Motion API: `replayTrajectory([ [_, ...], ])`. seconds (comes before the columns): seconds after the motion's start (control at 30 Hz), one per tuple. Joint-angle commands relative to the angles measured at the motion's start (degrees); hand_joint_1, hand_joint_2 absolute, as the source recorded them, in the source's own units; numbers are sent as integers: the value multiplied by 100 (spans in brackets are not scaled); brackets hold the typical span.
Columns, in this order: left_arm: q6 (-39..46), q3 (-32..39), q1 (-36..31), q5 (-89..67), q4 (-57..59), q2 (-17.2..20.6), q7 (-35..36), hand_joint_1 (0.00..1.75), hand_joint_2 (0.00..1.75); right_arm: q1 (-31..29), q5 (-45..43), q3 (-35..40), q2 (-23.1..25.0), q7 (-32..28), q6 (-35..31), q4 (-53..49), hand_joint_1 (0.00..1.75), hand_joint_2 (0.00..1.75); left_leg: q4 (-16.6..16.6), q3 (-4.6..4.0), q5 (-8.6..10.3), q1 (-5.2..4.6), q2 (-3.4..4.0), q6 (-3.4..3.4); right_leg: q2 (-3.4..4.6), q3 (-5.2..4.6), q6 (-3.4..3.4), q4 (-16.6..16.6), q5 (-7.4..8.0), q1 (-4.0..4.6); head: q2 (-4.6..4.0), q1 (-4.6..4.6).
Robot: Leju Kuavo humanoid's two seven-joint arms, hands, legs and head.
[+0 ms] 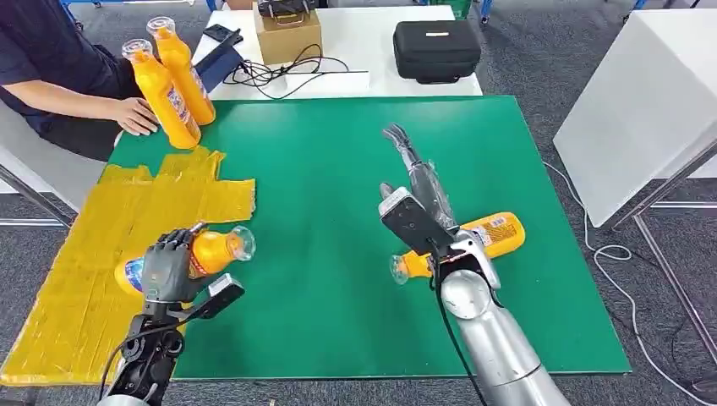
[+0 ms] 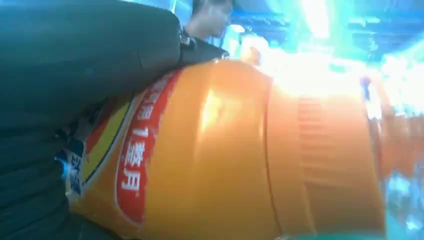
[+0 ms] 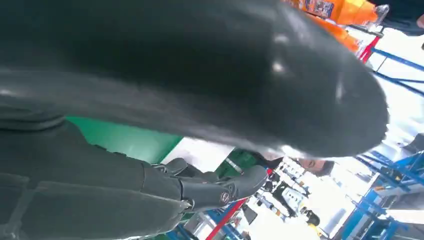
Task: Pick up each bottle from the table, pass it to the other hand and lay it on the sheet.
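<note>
Laying the orange plastic bottle [image 1: 199, 254] on the crinkled yellow sheet [image 1: 101, 254].
My left hand [image 1: 169, 264] has its fingers clamped round it at the sheet's edge; I should lower flat before releasing. My right hand [image 1: 418, 173] has its fingers apart.

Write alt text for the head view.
The robot's left hand holds an orange bottle on its side over the edge of the yellow sheet. Its right hand is open above the green table, with another orange bottle lying beneath the arm.
</note>
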Motion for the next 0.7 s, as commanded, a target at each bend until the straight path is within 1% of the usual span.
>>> replayTrajectory([
  [0.03,75,212,-750,151,2517,388,160,175,175,-436,-113,436,-421,-124,18,533,0,0,-11,38,-7,-1,7,-3,-2,38,8,-14,-4,-1,0,-2],
  [0.07,75,154,-809,163,2695,425,228,175,175,-445,-128,454,-444,-138,13,541,0,0,-12,46,-9,2,10,-5,1,47,9,-17,-3,1,0,-4],
  [0.1,74,32,-867,42,2881,507,474,3,175,-470,-129,471,-478,-138,18,569,0,0,-12,32,-4,-2,9,-3,3,31,6,-12,1,-3,0,-4],
  [0.13,-87,-65,-953,6,3039,568,656,0,0,-499,-129,477,-505,-137,23,602,0,0,-12,39,-5,0,12,-5,5,38,7,-14,2,0,0,-4],
  [0.2,-250,-93,-1006,26,3090,649,758,0,0,-528,-58,486,-588,-149,44,628,0,0,-12,46,-4,-3,11,-3,6,42,5,-9,1,-3,0,-4],
  [0.3,-435,-45,-927,444,2963,708,473,0,0,-611,390,478,-784,-43,302,757,0,0,-11,69,-7,7,26,-7,14,63,10,-16,7,7,0,-4],
  [0.33,-499,-2,-855,657,2845,692,268,0,0,-675,474,471,-943,-47,542,827,0,0,-14,73,-5,3,24,-5,14,66,8,-14,6,3,0,-4],
  [0.4,-546,-153,-766,875,2706,705,240,0,0,-667,614,240,-983,-190,750,893,0,0,-11,77,-5,1,17,-1,9,70,8,-9,3,2,0,-7],
  [0.43,-622,-142,-720,1063,2620,697,66,0,0,-670,655,202,-1043,-208,830,900,0,0,-11,81,-6,3,21,-1,11,73,10,-11,4,4,0,-7],
  [0.47,-750,-132,-652,1359,2487,706,-203,0,0,-661,785,218,-1233,-265,907,865,0,0,-10,77,-4,-1,8,0,3,69,7,-4,0,0,0,-4],
  [0.5,-839,-198,-591,1583,2348,722,-269,0,0,-646,770,140,-1381,-311,975,860,0,0,-10,78,-5,1,7,0,-1,73,10,-9,1,2,0,-4],
  [0.57,-1384,-692,-226,2731,1393,784,-269,0,0,-689,764,105,-1914,-584,1213,881,0,0,-9,79,-7,4,6,1,-3,79,12,-12,1,4,0,-7],
  [0.6,-1401,-783,-199,2847,1369,846,-269,0,0,-692,692,17,-2076,-741,1278,914,0,0,-8,74,-4,-2,-4,2,-8,73,8,-5,-2,-1,0,-7],
  [0.63,-1654,-1004,-24,3485,894,897,-269,0,0,-741,843,48,-2266,-872,1322,943,0,175,-7,77,-5,-1,-3,3,-11,78,13,-9,-1,-1,0,-7],
  [0.67,-1811,-1272,93,4100,502,992,-269,0,0,-815,934,79,-2442,-939,1477,999,0,175,-4,71,-2,-3,-16,2,-19,75,8,-3,-2,-4,0,-4],
  [0.7,-1822,-1311,76,4158,519,1027,-269,0,0,-847,932,53,-2492,-970,1515,1027,0,175,-1,74,-4,-1,-11,3,-17,80,14,-7,0,-2,0,-7],
])
